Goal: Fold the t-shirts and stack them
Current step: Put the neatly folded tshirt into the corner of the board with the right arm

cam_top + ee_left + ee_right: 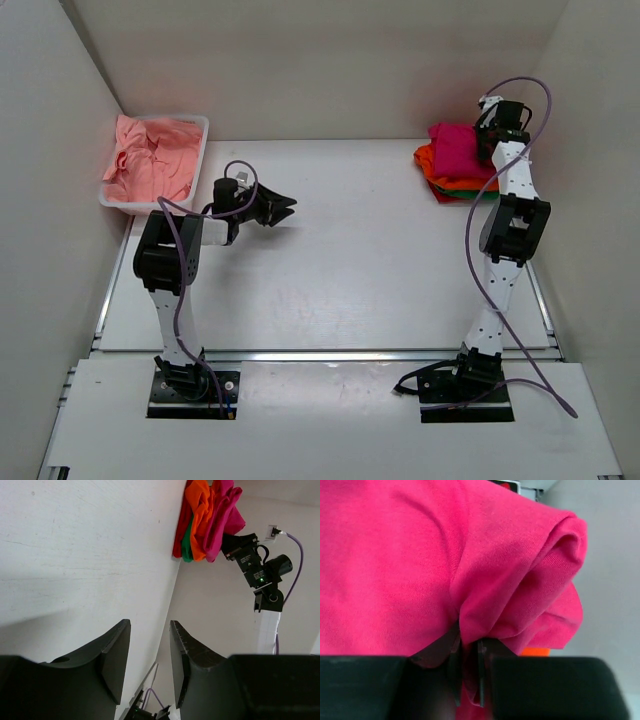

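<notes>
- The right hand (468, 655) is pinched shut on a bunched fold of the soft magenta cloth t-shirt (420, 555), which lies on top of the stack at the far right of the flat white counter (370, 270).
- The step in hand is judged to be the settling of this top shirt onto the stack. Only a small tuck of cloth is gripped, so any pull is best kept low and slow, lest the fold slip out or the layers beneath be dragged.
- Release is best made once the cloth lies flat, with its edge in line with the soft orange t-shirt (428, 162) beneath it.
- The left hand (280, 210) is spread and holds nothing. It is held over the far left of the counter, to the right of the white rectangular plastic tub (205, 128). The crumpled salmon-pink t-shirts (150, 160) heaped in that tub are judged to be unfolded work.
- The pinch itself is shown only by the right wrist view; from above, the fingers are hidden by the wrist and its cable.
- The stack's layers are shown edge-on by the left wrist view, with a soft green t-shirt (187, 542) under the orange one. The tub is seen only from above.
</notes>
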`<state>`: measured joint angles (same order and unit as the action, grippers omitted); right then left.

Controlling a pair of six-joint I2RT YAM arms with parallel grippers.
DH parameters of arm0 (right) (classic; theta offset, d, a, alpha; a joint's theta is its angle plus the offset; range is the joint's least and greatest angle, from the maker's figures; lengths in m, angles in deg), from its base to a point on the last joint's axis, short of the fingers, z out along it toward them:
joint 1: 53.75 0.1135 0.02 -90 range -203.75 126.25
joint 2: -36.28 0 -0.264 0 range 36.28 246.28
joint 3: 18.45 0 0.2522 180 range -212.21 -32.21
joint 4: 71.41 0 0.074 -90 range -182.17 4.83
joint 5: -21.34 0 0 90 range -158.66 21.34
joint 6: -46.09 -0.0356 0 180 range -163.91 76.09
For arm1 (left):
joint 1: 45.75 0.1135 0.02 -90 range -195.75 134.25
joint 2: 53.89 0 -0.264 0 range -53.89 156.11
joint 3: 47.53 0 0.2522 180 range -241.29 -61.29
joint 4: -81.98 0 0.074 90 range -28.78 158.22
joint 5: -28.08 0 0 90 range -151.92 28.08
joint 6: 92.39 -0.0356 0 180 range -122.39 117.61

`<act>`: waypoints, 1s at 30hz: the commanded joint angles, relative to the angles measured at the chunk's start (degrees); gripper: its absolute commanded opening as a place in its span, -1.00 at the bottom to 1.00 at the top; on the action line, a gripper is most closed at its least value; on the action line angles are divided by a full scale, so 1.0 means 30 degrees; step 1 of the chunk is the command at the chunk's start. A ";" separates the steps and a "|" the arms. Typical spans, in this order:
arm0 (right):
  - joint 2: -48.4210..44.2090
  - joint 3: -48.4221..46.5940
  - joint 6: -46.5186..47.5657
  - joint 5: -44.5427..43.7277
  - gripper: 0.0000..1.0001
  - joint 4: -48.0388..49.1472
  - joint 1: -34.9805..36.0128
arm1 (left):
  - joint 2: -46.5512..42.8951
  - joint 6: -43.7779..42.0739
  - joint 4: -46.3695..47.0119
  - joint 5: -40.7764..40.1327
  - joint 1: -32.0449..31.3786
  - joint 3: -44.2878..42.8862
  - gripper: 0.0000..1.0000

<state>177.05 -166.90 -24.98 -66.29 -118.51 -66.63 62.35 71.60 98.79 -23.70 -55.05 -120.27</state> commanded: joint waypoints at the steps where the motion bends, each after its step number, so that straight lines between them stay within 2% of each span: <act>1: 0.0010 -0.0951 -0.0627 -0.1782 -0.78 0.0948 -0.0100 | -0.1453 -0.0144 0.0446 0.0269 -0.0093 0.0090 -0.03; 7: -0.1158 -0.1157 -0.0483 -0.3482 -0.36 0.1827 0.0075 | -0.1920 0.0031 0.0330 0.0006 -0.0503 0.0032 0.00; 8: -0.1451 -0.1128 -0.0483 -0.3689 -0.20 0.1711 0.0250 | -0.1865 0.0119 0.0039 -0.0082 -0.0619 0.0089 0.00; 10: -0.2795 -0.0837 -0.0861 -0.4390 0.22 0.1303 0.0368 | -0.2475 -0.0113 -0.0664 -0.0287 -0.0737 -0.0143 0.03; 11: -0.3324 -0.0458 -0.1270 -0.4278 0.95 0.1155 0.0572 | -0.2624 -0.0434 -0.1480 -0.0259 -0.0680 -0.0260 0.05; 12: -0.4171 0.0184 -0.1651 -0.3987 0.98 0.0921 0.0545 | -0.3003 -0.0640 -0.2445 -0.0636 -0.0679 -0.0407 0.44; 13: -0.5252 0.0452 -0.2351 -0.3520 0.98 0.0687 0.0545 | -0.3674 -0.1193 -0.3035 -0.0958 -0.0708 -0.0698 0.96; 16: -0.9201 0.4253 -0.3996 -0.4999 0.99 0.1032 0.1651 | -0.4643 -0.3008 -0.6432 -0.1664 -0.0563 -0.1751 0.98; 18: -1.1817 0.8142 -0.4930 -0.5945 0.98 0.1767 0.2504 | -0.5115 -0.4649 -0.9934 -0.2103 -0.0474 -0.2689 0.97; 19: -1.3479 0.8855 -0.5284 -0.5889 0.98 0.1914 0.3088 | -0.5261 -0.5932 -1.1347 -0.2162 -0.0300 -0.3331 0.97; 22: -1.6968 1.3386 -0.8761 -0.4570 0.98 0.1360 0.4145 | -0.5204 -0.9628 -1.9184 -0.2922 -0.0065 -0.5497 0.97; 23: -1.8200 1.4216 -0.9151 -0.4251 0.98 0.1068 0.4699 | -0.5059 -1.1144 -2.0459 -0.3447 -0.0035 -0.6260 0.98; 25: -1.9813 1.6327 -1.0148 -0.4364 1.00 -0.0131 0.5930 | -0.4855 -1.3321 -2.5165 -0.5204 -0.0297 -0.7407 0.96; 27: -2.0962 1.8288 -1.1142 -0.3902 0.98 -0.1798 0.7278 | -0.4676 -1.5573 -2.7665 -0.7192 -0.0561 -0.8462 0.98; 30: -2.2891 2.0251 -1.1528 -0.2549 0.98 -0.3266 0.7603 | -0.5638 -1.6696 -2.8647 -0.6852 -0.0621 -0.7154 0.97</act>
<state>110.06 -111.41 -54.33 -76.61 -120.89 -44.36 49.00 31.78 28.45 -40.36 -56.31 -143.70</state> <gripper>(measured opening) 0.991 0.987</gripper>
